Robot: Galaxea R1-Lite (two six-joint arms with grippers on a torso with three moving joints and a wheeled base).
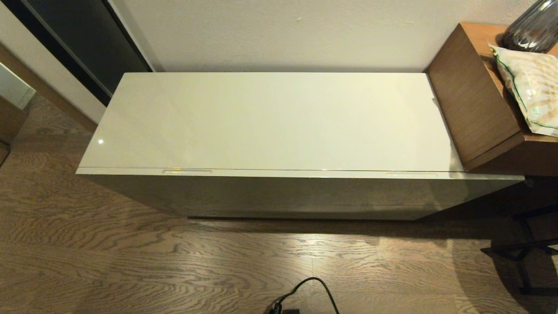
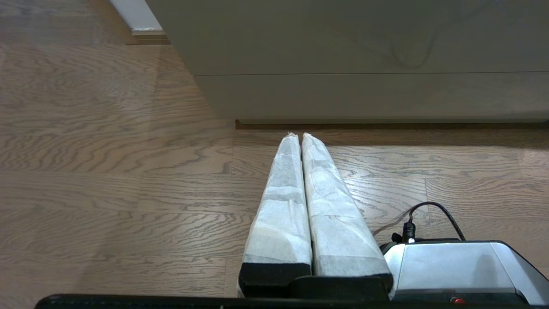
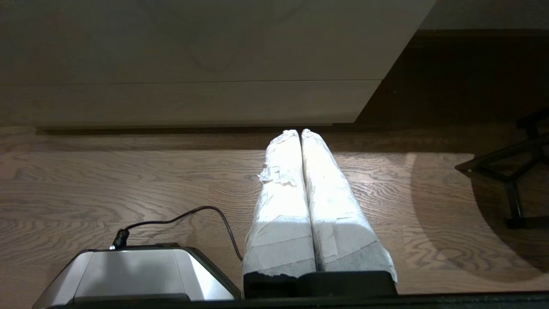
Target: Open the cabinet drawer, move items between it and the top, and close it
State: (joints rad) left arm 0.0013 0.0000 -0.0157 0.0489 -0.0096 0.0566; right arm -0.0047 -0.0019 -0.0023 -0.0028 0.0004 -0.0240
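Looking down from the head, one top (image 1: 270, 122) runs long side to side, bare, with one cabinet drawer (image 1: 301, 173) pushed in under its front edge, two notches on its rim. Left wrist: left gripper (image 2: 299, 136) clenched, empty, above the floor (image 2: 107, 171). Right wrist: right gripper (image 3: 299, 133) likewise clenched, holding nothing.

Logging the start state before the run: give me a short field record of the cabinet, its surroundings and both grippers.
drawer: closed, front flush under the panel
top: bare, glossy
wooden table: right of the cabinet, carries a patterned bag and a dark vase
left gripper: shut, empty, low over the floor before the cabinet
right gripper: shut, empty, low over the floor before the cabinet
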